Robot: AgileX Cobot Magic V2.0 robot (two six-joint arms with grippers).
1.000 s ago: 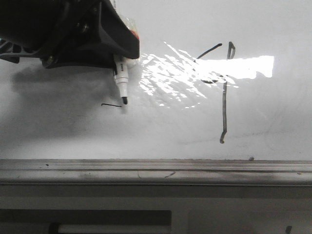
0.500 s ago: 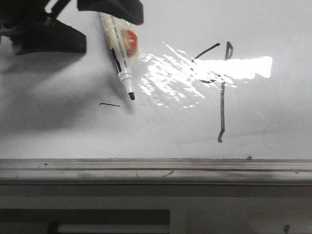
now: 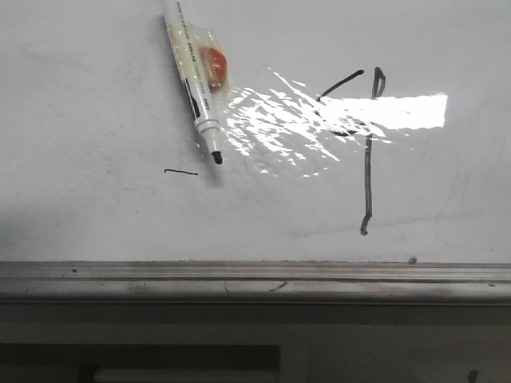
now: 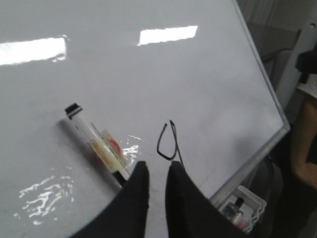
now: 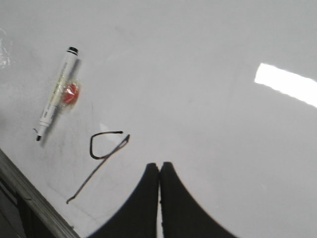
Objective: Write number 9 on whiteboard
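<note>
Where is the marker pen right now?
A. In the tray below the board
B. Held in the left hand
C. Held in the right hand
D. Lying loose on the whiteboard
D. The marker lies by itself on the whiteboard, near the drawn 9; neither the left hand nor the right hand holds it.

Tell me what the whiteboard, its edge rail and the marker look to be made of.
Whiteboard: glossy coated panel, judging by the sharp glare; core unclear.
Edge rail: likely brushed grey metal, scuffed and dull.
Marker: seemingly white plastic barrel, black felt-like tip, with clear film and a red label.
</note>
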